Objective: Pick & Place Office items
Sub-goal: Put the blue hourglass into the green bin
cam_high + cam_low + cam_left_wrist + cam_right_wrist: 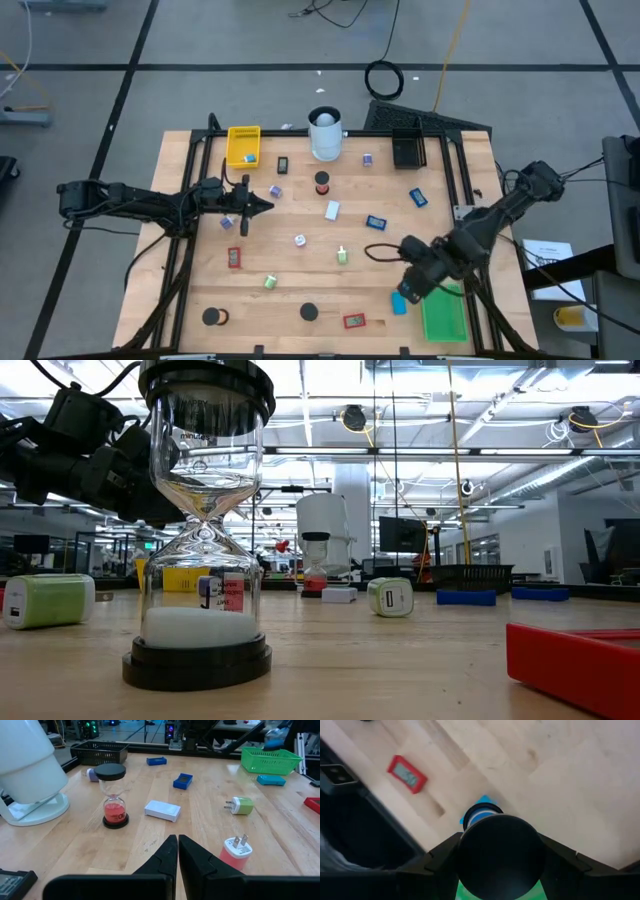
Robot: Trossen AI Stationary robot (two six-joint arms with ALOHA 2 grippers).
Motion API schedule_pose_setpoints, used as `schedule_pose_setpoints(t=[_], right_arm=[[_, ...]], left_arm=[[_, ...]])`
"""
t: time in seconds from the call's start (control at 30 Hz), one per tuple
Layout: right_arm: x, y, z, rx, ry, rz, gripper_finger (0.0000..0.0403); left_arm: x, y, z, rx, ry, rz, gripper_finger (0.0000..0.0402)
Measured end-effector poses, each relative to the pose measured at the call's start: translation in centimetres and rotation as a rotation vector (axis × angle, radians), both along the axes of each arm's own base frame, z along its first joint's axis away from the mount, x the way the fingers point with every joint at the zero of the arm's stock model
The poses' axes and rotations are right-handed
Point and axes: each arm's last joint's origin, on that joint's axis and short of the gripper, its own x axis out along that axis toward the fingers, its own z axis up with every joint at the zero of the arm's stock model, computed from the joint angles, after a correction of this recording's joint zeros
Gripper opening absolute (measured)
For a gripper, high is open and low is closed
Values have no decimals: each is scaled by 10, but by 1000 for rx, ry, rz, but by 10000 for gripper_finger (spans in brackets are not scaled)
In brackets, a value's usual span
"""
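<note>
One blue-sand hourglass point(482, 815) sits clamped in our right claw point(412, 287); we'd center over the green tray point(444, 318) just beside it before letting go. Left claw point(178, 851) shut, empty.

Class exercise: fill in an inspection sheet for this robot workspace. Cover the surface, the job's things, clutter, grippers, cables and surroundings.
surface: wooden table inside a black frame.
job's things: small items scattered, among them a red sand timer, a white block and a green plug.
clutter: white cylinder, yellow tray, black tray, green tray.
grippers: left gripper shut, empty, over the table's left half; right gripper grips a blue sand timer by its black cap, beside the green tray.
cables: black cable loop on the right arm; cable coil on the floor.
surroundings: grey floor; no person seen.
</note>
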Motion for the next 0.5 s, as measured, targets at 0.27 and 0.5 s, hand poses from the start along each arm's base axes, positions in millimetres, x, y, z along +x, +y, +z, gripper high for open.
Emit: schedule_pose_setpoints(t=[0.27,0.5], right_arm=[[-26,35,-2,28,82,-94,204],[-45,63,-16,19,194,-164,204]], left_arm=[[0,0,0,4,0,-1,21],[0,0,0,3,0,-1,21]])
